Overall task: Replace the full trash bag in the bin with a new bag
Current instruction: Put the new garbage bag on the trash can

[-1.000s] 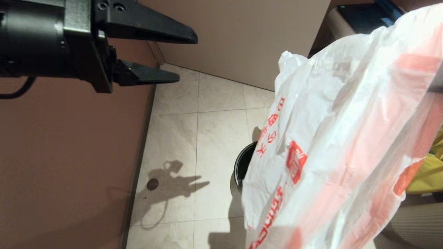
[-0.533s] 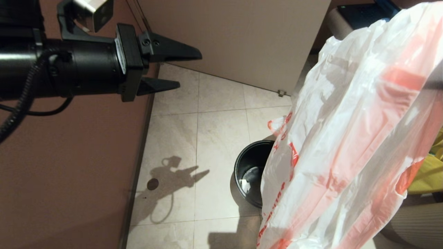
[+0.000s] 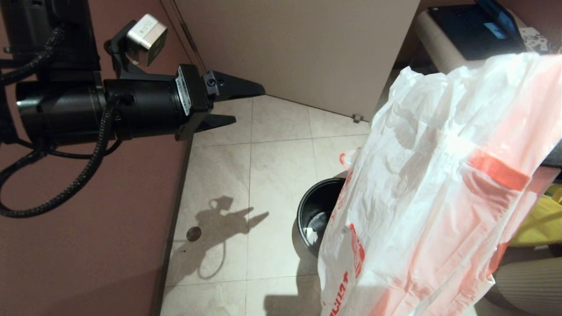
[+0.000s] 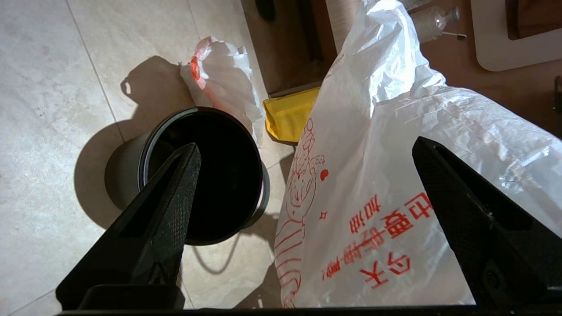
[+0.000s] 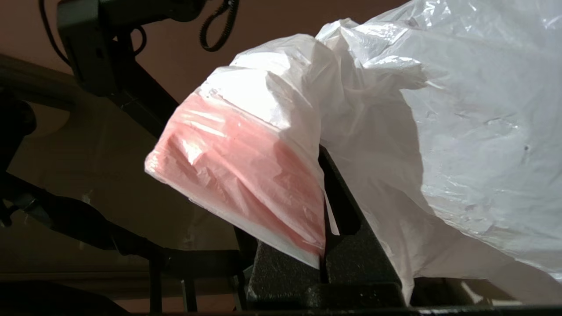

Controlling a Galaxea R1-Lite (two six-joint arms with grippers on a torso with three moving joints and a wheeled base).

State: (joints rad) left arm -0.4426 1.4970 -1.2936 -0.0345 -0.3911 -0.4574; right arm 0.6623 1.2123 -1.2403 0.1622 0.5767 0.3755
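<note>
The new bag (image 3: 439,197), translucent white with a red cartoon figure (image 4: 298,188) and a pink band, hangs high on the right. My right gripper (image 5: 324,175) is shut on its pink band; in the head view the bag hides that gripper. The black bin (image 3: 314,219) stands on the floor, part-hidden behind the bag, with a white scrap at its bottom. The full trash bag (image 4: 224,83) lies on the floor against the bin's far side. My left gripper (image 3: 249,105) hovers open and empty, high at the left, looking down over the bin (image 4: 206,175) and the new bag.
A reddish-brown wall (image 3: 88,245) runs along the left and a beige panel (image 3: 307,44) stands behind. The yellow tote (image 4: 287,116) lies beside the bin. A laptop (image 3: 474,26) rests on a ledge at the back right. A clear bottle (image 4: 432,19) lies further off.
The new bag has swung right and down, uncovering most of the bin's mouth. My left arm has turned and dropped a little, jaws still wide apart.
</note>
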